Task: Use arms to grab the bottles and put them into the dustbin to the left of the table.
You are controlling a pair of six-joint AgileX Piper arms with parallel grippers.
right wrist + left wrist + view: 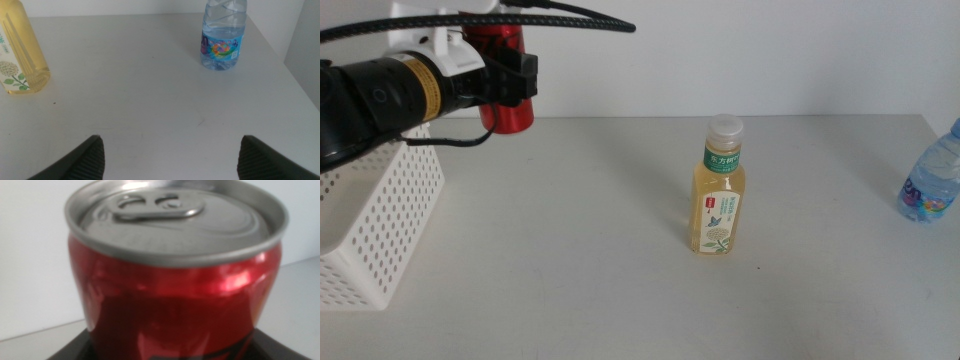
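My left gripper [515, 78] is shut on the red soda can [508, 115] and holds it upright in the air at the far left, beside the upper rim of the white dustbin [380, 220]. The left wrist view is filled by the can [175, 280] and its silver top. The yellow tea bottle [718, 195] stands upright mid-table. At the right edge stands the clear water bottle [932, 180]. My right gripper [170, 155] is open low over the table, with the water bottle [223, 35] and the tea bottle [20, 50] ahead of it. The right arm is outside the middle view.
The grey-white table [570, 250] stretches between the dustbin and the tea bottle. A black cable [570, 15] arcs over the left arm. The table's right edge [295, 75] runs close beside the water bottle.
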